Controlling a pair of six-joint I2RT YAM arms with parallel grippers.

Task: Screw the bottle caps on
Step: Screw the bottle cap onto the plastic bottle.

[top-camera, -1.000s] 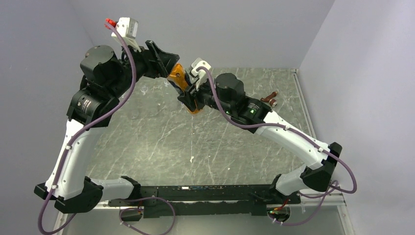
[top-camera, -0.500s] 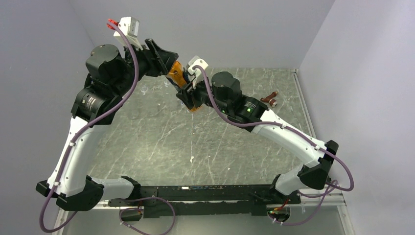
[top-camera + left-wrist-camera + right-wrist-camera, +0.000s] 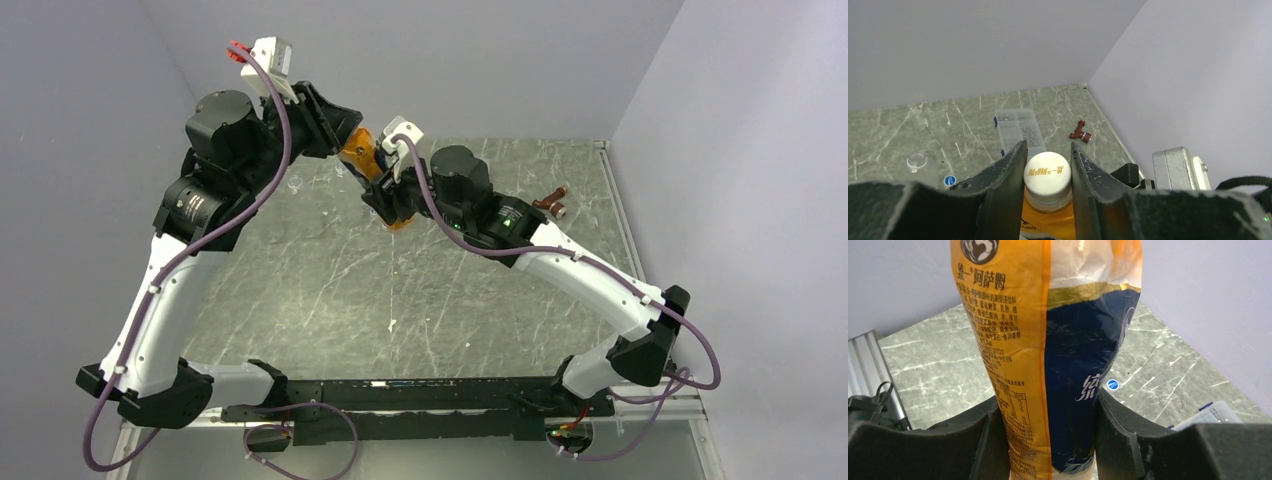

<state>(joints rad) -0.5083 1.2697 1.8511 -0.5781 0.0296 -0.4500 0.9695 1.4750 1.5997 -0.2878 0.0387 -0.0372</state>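
Observation:
An orange bottle (image 3: 1013,340) with a dark blue label band is held up in the air, tilted, above the back of the table. My right gripper (image 3: 1047,400) is shut on its lower body, one finger pressed on each side. The bottle (image 3: 362,155) shows between the two grippers in the top view. A white bottle cap (image 3: 1047,172) with gold lettering sits on the neck. My left gripper (image 3: 1048,150) is shut on that cap, with both fingers against its sides. Another bottle cap (image 3: 950,180), small and blue, lies on the table.
A flat clear plastic box (image 3: 1020,127) lies at the back of the marbled table (image 3: 420,320). A small clear cup (image 3: 917,160) stands to its left. A small brown object (image 3: 552,203) lies near the right wall. The blue cap (image 3: 1113,385) also shows behind the bottle.
The left gripper's fingers have closed in onto the white cap. The left arm has shifted slightly to the right. The right gripper keeps its grip on the bottle.

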